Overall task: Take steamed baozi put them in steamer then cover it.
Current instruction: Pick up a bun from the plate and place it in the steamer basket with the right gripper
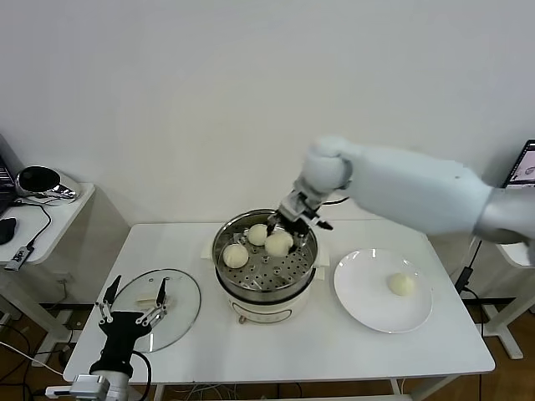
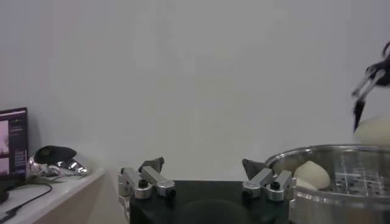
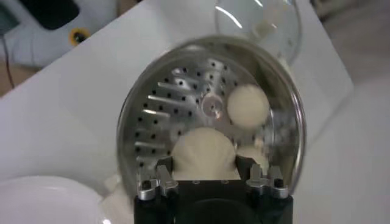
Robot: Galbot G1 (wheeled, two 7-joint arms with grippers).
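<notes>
Bulky white right arm (image 1: 418, 188), white left arm (image 1: 117, 347) with a black gripper (silver-linked pincer (image 1: 134, 302) with dark tips)

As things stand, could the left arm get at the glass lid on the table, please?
Probably yes. The left gripper is open and level, well above the glass lid, with nothing between them. The right gripper is busy over the steamer with a baozi, well clear.

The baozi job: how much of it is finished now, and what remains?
Done: two baozi lie in the steamer. In hand: the right gripper is over the basket with a third baozi between its fingers. Left: one bun on the plate, then the glass lid on the table.
</notes>
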